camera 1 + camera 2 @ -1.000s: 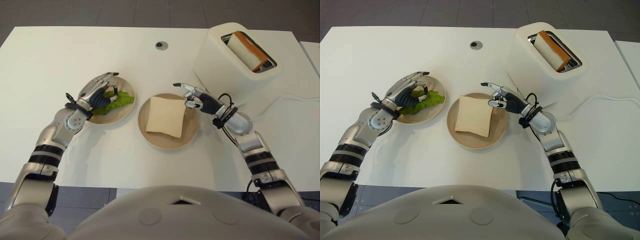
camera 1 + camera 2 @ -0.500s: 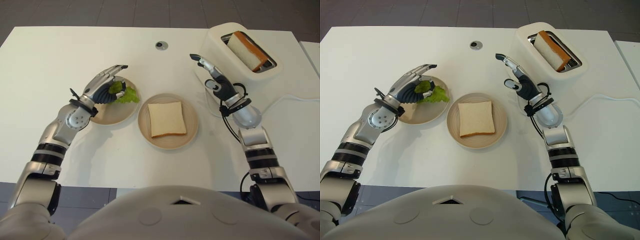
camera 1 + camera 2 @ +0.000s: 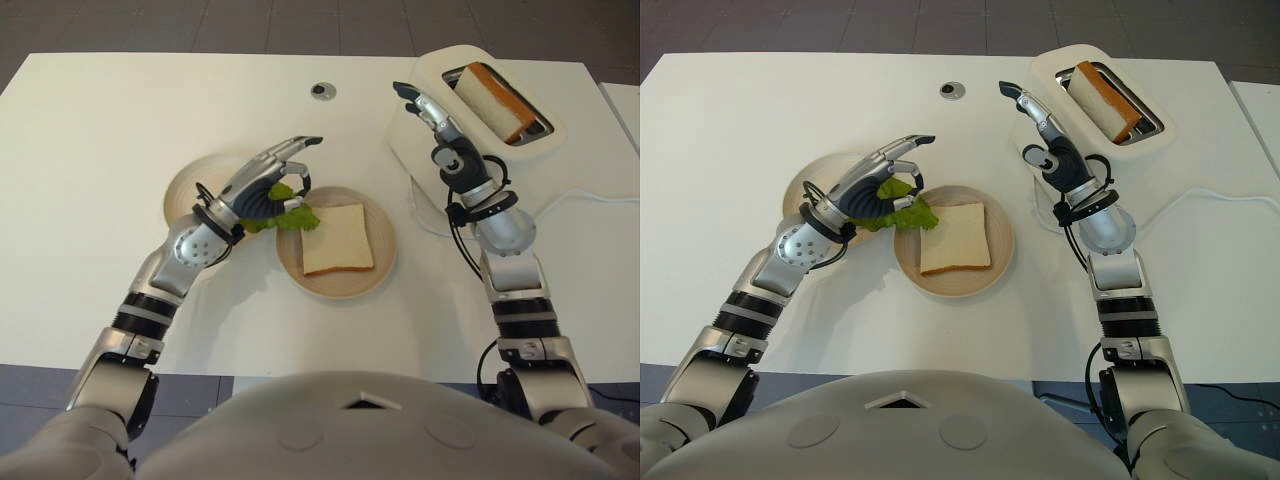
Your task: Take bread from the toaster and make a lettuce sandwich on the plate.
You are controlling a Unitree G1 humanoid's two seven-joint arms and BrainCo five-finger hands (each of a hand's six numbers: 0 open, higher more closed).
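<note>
My left hand [image 3: 250, 190] is shut on a green lettuce leaf [image 3: 288, 213] and holds it over the left rim of the tan plate [image 3: 340, 293]. One white bread slice [image 3: 337, 238] lies flat on that plate, just right of the lettuce. At the back right stands the white toaster [image 3: 440, 150], with a second bread slice [image 3: 495, 100] sticking up from its slot. My right hand [image 3: 452, 162] is raised in front of the toaster's left face with its fingers stretched out, open and holding nothing, left of the slot.
A smaller tan side plate [image 3: 185, 185] lies bare behind my left forearm. The toaster's white cable [image 3: 590, 196] runs off to the right. A round grommet [image 3: 322, 91] sits in the table near its far edge.
My left hand lifted the lettuce off the side plate and carried it right to the bread plate. My right hand rose from beside the bread to the toaster's front.
</note>
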